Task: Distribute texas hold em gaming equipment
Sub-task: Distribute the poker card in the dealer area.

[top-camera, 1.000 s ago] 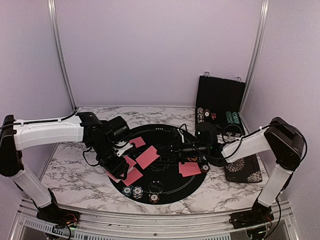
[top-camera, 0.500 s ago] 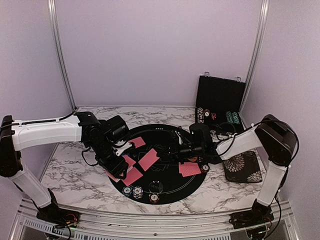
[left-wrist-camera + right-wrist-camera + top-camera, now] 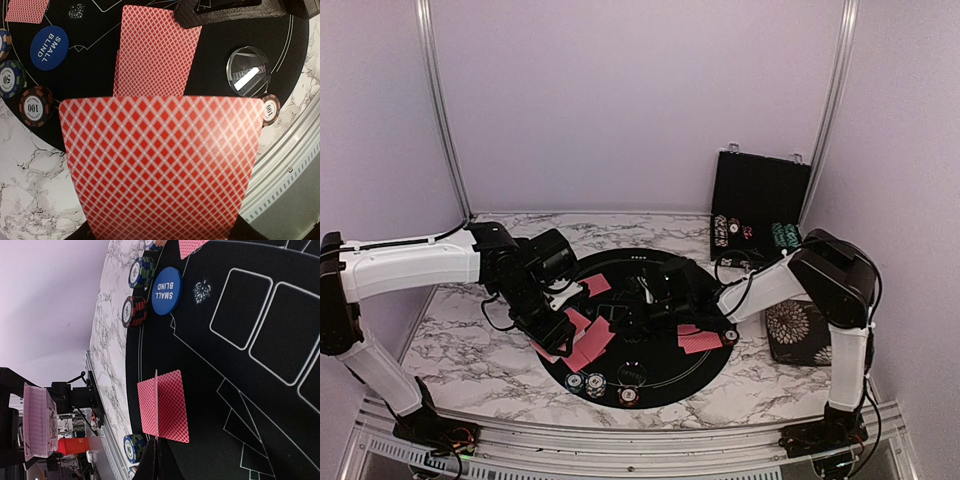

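Observation:
My left gripper (image 3: 558, 335) is shut on a deck of red-backed playing cards (image 3: 160, 165) that fills the left wrist view and hides its fingers. It hangs over the left front of the round black mat (image 3: 665, 375). My right gripper (image 3: 625, 314) reaches left across the mat and is shut on a single card (image 3: 157, 405), seen edge-on. Under it a red card (image 3: 172, 407) lies flat on the mat. A blue SMALL BLIND button (image 3: 166, 284) and striped chip stacks (image 3: 134, 311) sit by the mat's rim.
The black chip case (image 3: 760, 200) stands open at the back right and the floral pad (image 3: 800, 335) lies on the right. More red cards (image 3: 698, 340) lie on the mat. Chip stacks (image 3: 595, 382) and a clear round button (image 3: 247, 71) sit along its front edge.
My right arm has stretched left across the mat, bringing its gripper close to the left gripper's deck. The left arm has hardly moved.

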Controlling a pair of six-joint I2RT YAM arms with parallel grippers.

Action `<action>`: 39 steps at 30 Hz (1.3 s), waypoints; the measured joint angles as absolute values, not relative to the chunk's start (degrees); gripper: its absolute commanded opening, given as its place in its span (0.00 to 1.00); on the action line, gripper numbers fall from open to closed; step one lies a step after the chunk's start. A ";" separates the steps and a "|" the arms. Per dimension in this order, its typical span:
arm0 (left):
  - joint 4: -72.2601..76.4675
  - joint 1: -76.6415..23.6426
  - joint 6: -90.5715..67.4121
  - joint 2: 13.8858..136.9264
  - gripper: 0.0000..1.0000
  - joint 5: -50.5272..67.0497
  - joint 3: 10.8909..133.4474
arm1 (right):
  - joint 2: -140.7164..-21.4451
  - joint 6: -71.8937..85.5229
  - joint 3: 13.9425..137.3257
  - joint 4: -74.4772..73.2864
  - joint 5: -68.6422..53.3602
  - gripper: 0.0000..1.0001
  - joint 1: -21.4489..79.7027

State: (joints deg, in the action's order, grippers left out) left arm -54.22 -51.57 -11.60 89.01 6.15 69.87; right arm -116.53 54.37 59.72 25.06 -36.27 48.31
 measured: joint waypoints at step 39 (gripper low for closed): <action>-54.22 -51.57 -11.55 88.99 0.51 6.15 69.87 | -118.30 47.16 64.90 12.21 -30.44 0.12 52.07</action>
